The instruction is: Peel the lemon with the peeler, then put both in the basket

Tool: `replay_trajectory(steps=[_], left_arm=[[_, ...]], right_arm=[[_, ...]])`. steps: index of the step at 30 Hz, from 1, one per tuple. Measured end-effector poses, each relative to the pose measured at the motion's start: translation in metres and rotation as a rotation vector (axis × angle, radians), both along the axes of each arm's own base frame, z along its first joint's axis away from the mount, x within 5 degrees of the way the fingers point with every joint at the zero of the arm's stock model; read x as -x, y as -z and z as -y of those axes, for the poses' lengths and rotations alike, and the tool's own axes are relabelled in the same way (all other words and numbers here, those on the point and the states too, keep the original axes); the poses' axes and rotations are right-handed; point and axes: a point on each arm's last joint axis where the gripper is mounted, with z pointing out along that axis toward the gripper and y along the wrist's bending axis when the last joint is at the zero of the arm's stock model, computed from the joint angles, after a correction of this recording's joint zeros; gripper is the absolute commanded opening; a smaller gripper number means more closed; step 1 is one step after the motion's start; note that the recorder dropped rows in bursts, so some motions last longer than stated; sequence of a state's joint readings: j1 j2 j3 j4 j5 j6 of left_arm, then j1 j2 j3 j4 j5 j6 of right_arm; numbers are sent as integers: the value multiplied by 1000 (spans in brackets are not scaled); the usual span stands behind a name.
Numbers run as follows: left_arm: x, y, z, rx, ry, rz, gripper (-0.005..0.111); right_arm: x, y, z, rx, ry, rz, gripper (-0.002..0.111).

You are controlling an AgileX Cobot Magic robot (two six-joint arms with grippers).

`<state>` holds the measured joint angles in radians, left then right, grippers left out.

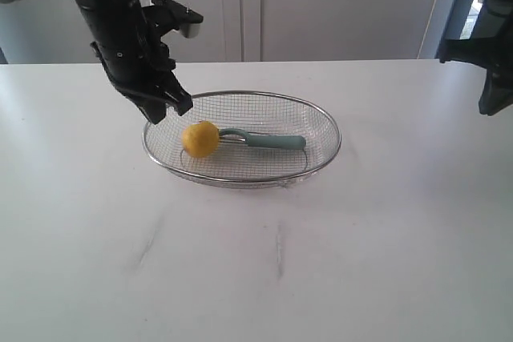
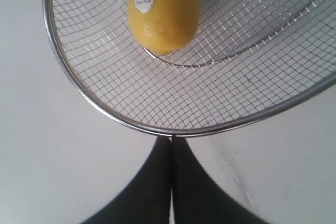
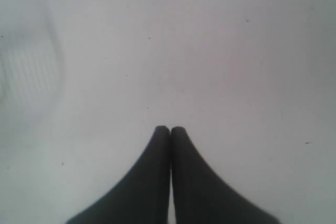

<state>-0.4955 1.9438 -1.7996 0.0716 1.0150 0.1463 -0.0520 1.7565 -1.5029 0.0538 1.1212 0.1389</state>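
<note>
The yellow lemon (image 1: 199,138) lies inside the wire-mesh basket (image 1: 240,95) at its left side, touching the curved head of the teal peeler (image 1: 268,140), whose handle points right. The left wrist view shows the lemon (image 2: 164,12) with a red sticker, inside the basket (image 2: 105,109); the peeler is hidden there. My left gripper (image 1: 171,108) hovers over the basket's left rim, shut and empty, its tips (image 2: 171,140) just outside the rim. At the far right, my right gripper (image 1: 490,102) stays raised over bare table, shut (image 3: 170,130) with nothing in it.
A white table (image 1: 256,262) carries the basket, with faint scuff marks in front of it. White cabinet doors (image 1: 321,6) stand behind the table. A blurred patch of mesh shows at one edge of the right wrist view.
</note>
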Motion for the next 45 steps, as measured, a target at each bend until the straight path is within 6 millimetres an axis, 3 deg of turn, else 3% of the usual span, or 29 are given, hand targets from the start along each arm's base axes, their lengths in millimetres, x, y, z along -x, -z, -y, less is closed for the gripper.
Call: replay_trajectory(steps=[2, 10, 13, 27, 34, 41, 45], left_arm=[[-3, 0, -9, 3, -72, -24, 0], [-27, 2, -96, 7, -490, -122, 0], [-31, 2, -112, 9, -546, -121, 0], [-29, 0, -111, 48, -601, -134, 0], [-16, -24, -114, 72, -600, -85, 0], [4, -26, -120, 49, -608, -99, 0], [20, -26, -123, 40, -617, -114, 0]], right_arm=[[1, 0, 0, 0, 0, -6, 0], [8, 2, -1, -6, -5, -96, 0], [8, 2, -1, -6, -5, -96, 0], [9, 2, -1, -6, -5, -97, 0], [9, 2, -1, -6, -5, -97, 0], [10, 1, -1, -6, -5, -96, 0], [21, -6, -1, -5, -5, -84, 0]])
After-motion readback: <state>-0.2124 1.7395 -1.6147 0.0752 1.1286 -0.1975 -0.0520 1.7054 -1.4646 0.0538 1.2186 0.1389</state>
